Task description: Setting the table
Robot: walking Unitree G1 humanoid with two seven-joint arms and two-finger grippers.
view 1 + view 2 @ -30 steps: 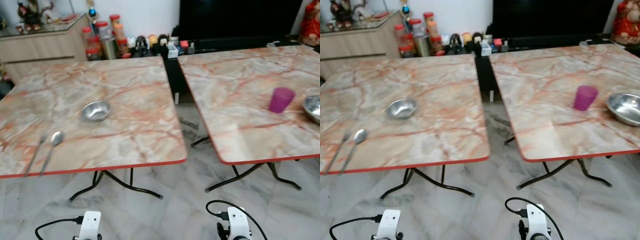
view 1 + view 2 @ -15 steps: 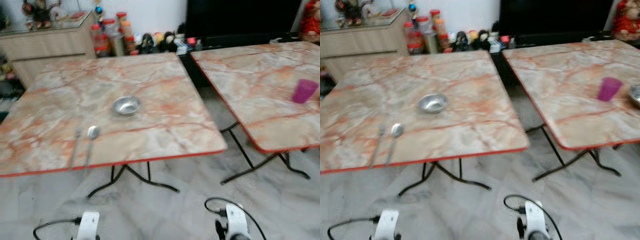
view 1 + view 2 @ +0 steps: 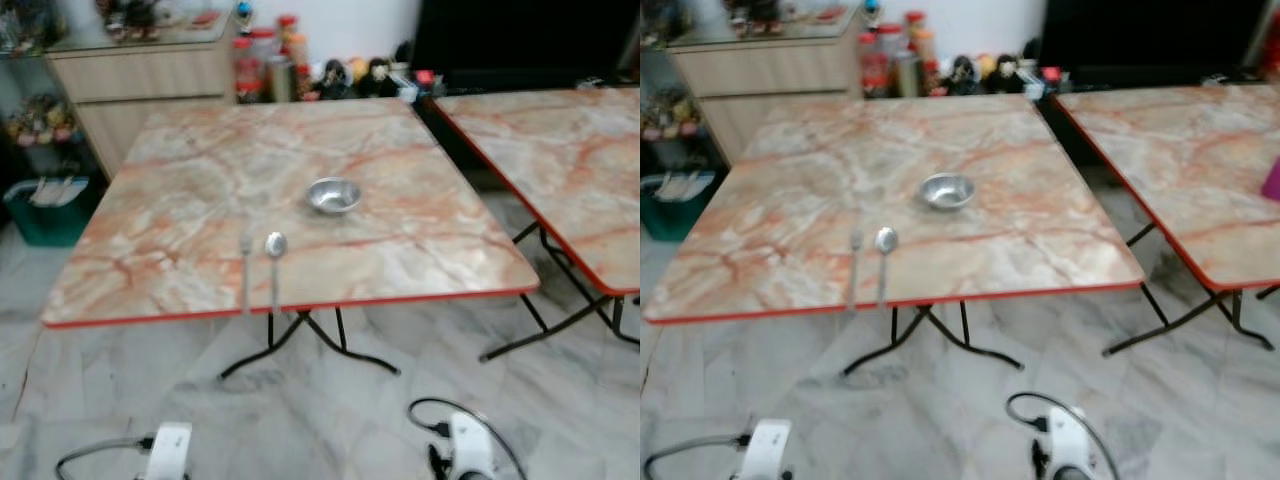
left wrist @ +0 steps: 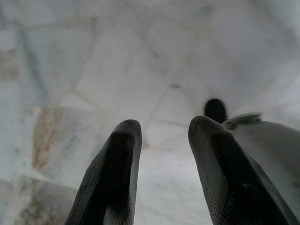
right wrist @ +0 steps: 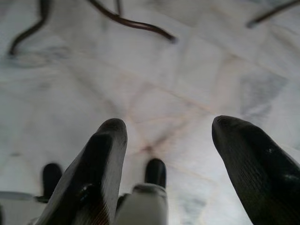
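- Two marble-top folding tables in front of me, red edging, black wire legs. The near table (image 3: 180, 230) sits straight ahead, the second table (image 3: 570, 150) is off to my right with a gap of floor between them.
- On the near table: a small steel bowl (image 3: 334, 195) around the middle, nothing in it as far as I can see.
- Closer to my edge there's a fork (image 3: 245, 270) and a spoon (image 3: 274, 262) lying side by side, handles pointing toward me. Fork is on the left, just beside the spoon; both are apart from the bowl.
- In the right eye view a bit of purple cup (image 3: 1272, 180) peeks in at the frame edge, on the second table.
- My left gripper (image 4: 161, 136) hangs low over the marble floor (image 3: 400, 410), fingers parted, nothing between them.
- My right gripper (image 5: 168, 129) hangs the same way, fingers spread wide and empty, table legs showing on the floor beyond.
- Behind the tables: a wooden cabinet (image 3: 150, 80), some jars (image 3: 270, 55) and small figurines on a low stand by the wall, and a green bin (image 3: 45, 205) to the left.
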